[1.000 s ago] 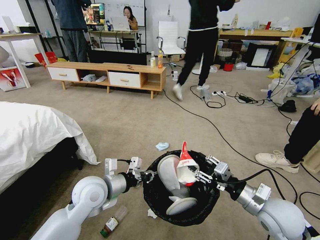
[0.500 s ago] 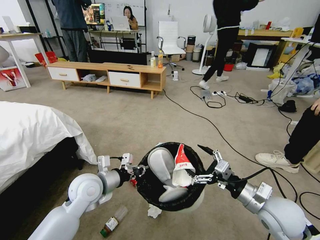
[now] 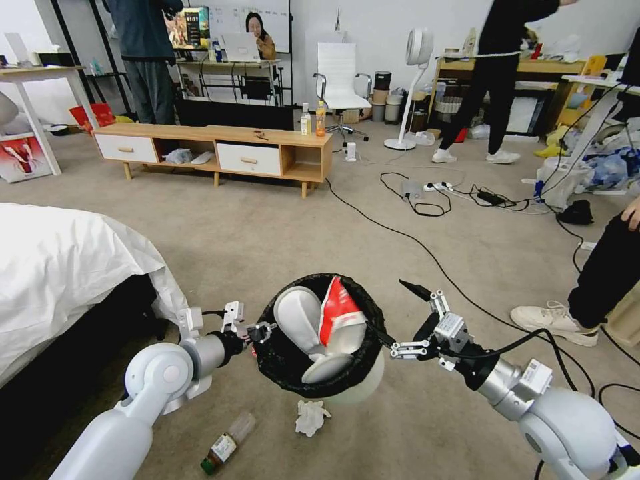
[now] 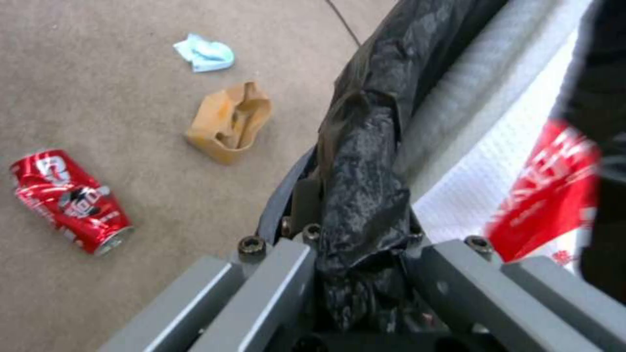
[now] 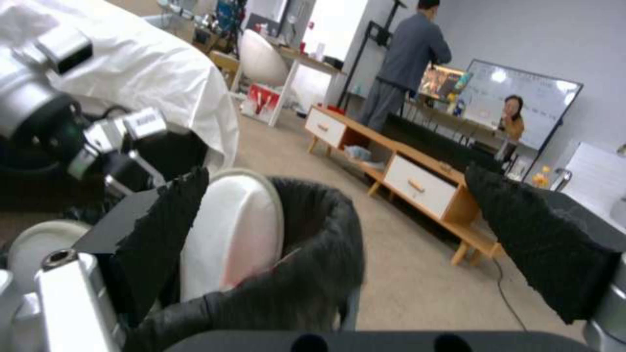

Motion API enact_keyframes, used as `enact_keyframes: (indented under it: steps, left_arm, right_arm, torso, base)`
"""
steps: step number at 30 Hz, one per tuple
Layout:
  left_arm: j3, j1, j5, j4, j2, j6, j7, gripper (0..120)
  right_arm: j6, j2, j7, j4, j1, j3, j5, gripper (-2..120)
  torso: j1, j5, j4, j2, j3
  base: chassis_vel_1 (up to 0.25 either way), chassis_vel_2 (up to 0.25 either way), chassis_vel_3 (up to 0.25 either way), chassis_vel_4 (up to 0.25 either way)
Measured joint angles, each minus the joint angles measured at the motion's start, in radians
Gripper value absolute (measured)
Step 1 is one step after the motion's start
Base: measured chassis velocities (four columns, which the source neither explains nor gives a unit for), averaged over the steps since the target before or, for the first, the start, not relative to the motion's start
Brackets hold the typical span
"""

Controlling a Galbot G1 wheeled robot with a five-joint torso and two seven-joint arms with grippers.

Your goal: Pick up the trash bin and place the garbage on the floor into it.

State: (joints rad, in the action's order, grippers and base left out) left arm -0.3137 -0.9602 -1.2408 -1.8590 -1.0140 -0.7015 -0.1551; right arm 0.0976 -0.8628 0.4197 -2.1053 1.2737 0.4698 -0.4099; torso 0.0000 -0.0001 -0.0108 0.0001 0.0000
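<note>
My left gripper (image 3: 261, 331) is shut on the rim of the trash bin (image 3: 303, 373), holding it above the floor (image 3: 267, 233); the left wrist view shows the black bag (image 4: 365, 205) pinched in the left gripper (image 4: 355, 244). A red-and-white carton (image 3: 337, 308) leans inside against a white lid flap (image 3: 298, 319). My right gripper (image 3: 400, 317) is open just right of the bin, holding nothing; its black pads (image 5: 163, 230) stand wide apart. Garbage on the carpet: a crushed red can (image 4: 68, 200), brown paper bag (image 4: 228, 122), blue mask (image 4: 204, 53), white tissue (image 3: 311, 417) and small bottle (image 3: 227, 443).
A bed with a white sheet (image 3: 60, 267) stands close on the left. Black cables (image 3: 427, 250) cross the carpet to the right, near a seated person's shoe (image 3: 553, 320). A low wooden bench (image 3: 220, 150) with upright bottles lies ahead.
The right gripper has opened and let go of the carton, which now rests in the bin. The left arm has carried the bin to the left, away from the right gripper.
</note>
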Motion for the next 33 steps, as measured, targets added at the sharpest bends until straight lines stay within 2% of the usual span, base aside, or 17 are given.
enact_keyframes:
  steps: [10,12,13,14,18,20,21,23,24,25,26,28,29,30,31,32,33]
  left_arm:
    - [0.002,-0.034,0.007,-0.07,-0.003,0.0,-0.004,2]
    - [0.016,-0.053,0.02,-0.103,0.006,-0.001,0.001,2]
    - [0.016,-0.053,0.02,-0.103,0.006,-0.001,0.001,2]
    - [0.022,-0.063,0.027,-0.119,0.008,-0.002,0.005,2]
    - [0.021,-0.077,0.038,-0.139,0.006,-0.002,0.007,2]
    - [-0.018,-0.104,0.045,-0.17,0.004,-0.003,0.007,2]
    - [-0.018,-0.104,0.045,-0.17,0.004,-0.003,0.007,2]
    - [-0.093,-0.141,0.049,-0.208,0.004,-0.009,0.006,2]
    - [-0.093,-0.141,0.049,-0.208,0.004,-0.009,0.006,2]
    - [-0.152,-0.172,0.048,-0.234,0.009,-0.019,-0.005,2]
    - [-0.152,-0.172,0.048,-0.234,0.009,-0.019,-0.005,2]
    - [-0.241,-0.217,0.047,-0.264,0.021,-0.032,-0.032,2]
    - [-0.241,-0.217,0.047,-0.264,0.021,-0.032,-0.032,2]
    - [-0.272,-0.231,0.043,-0.275,0.024,-0.033,-0.047,2]
    - [-0.272,-0.231,0.043,-0.275,0.024,-0.033,-0.047,2]
    - [-0.337,-0.258,0.033,-0.3,0.026,-0.033,-0.098,2]
    - [-0.337,-0.258,0.033,-0.3,0.026,-0.033,-0.098,2]
  right_arm:
    - [-0.016,0.001,-0.013,0.009,0.001,-0.016,0.005,100]
    - [-0.081,0.013,-0.015,-0.008,0.01,-0.004,0.001,100]
    - [-0.081,0.013,-0.015,-0.008,0.01,-0.004,0.001,100]
    - [-0.153,0.017,-0.02,-0.028,0.015,0.009,-0.016,100]
    - [-0.212,0.019,-0.065,-0.051,0.017,0.018,-0.059,100]
    - [-0.221,0.013,-0.081,-0.064,0.014,0.054,-0.074,100]
    - [-0.221,0.013,-0.081,-0.064,0.014,0.054,-0.074,100]
    - [-0.206,0.005,-0.081,-0.081,0.013,0.106,-0.082,100]
    - [-0.206,0.005,-0.081,-0.081,0.013,0.106,-0.082,100]
    - [-0.193,-0.001,-0.079,-0.094,0.013,0.153,-0.095,100]
    - [-0.193,-0.001,-0.079,-0.094,0.013,0.153,-0.095,100]
    - [-0.169,-0.009,-0.073,-0.107,0.011,0.208,-0.108,100]
    - [-0.169,-0.009,-0.073,-0.107,0.011,0.208,-0.108,100]
    - [-0.158,-0.013,-0.074,-0.111,0.009,0.223,-0.114,100]
    - [-0.158,-0.013,-0.074,-0.111,0.009,0.223,-0.114,100]
    - [-0.141,-0.024,-0.083,-0.115,0.005,0.247,-0.129,100]
    - [-0.141,-0.024,-0.083,-0.115,0.005,0.247,-0.129,100]
  torso:
    - [0.0,0.0001,0.0,0.0,0.0]
    - [0.0,0.0002,-0.0001,0.0,0.0]
    - [0.0,0.0002,-0.0001,0.0,0.0]
    - [0.0,0.0002,-0.0003,0.0,0.0]
    - [0.0,0.0,-0.0002,0.0,0.0]
    - [0.0,0.0001,-0.0003,0.0,0.0]
    - [0.0,0.0001,-0.0003,0.0,0.0]
    - [0.0,0.0002,-0.0001,0.0,0.0]
    - [0.0,0.0002,-0.0001,0.0,0.0]
    - [0.0,0.0,0.0,0.0,0.0]
    - [0.0,0.0,0.0,0.0,0.0]
    - [0.0,0.0001,0.0001,0.0,0.0]
    - [0.0,0.0001,0.0001,0.0,0.0]
    - [0.0,0.0,0.0001,0.0,0.0]
    - [0.0,0.0,0.0001,0.0,0.0]
    - [0.0,-0.0001,0.0001,0.0,0.0]
    - [0.0,-0.0001,0.0001,0.0,0.0]
  base:
    - [0.0,0.0,0.0,0.0]
    - [0.0,0.0,0.0,0.0]
    - [0.0,0.0,0.0,0.0]
    - [0.0,0.0,0.0,0.0]
    - [0.0,0.0,0.0,0.0]
    - [0.0,0.0,0.0,0.0]
    - [0.0,0.0,0.0,0.0]
    - [0.0,0.0,0.0,0.0]
    - [0.0,0.0,0.0,0.0]
    - [0.0,0.0,0.0,0.0]
    - [0.0,0.0,0.0,0.0]
    - [0.0,0.0,0.0,0.0]
    - [0.0,0.0,0.0,0.0]
    - [0.0,0.0,0.0,0.0]
    - [0.0,0.0,0.0,0.0]
    - [0.0,0.0,0.0,0.0]
    - [0.0,0.0,0.0,0.0]
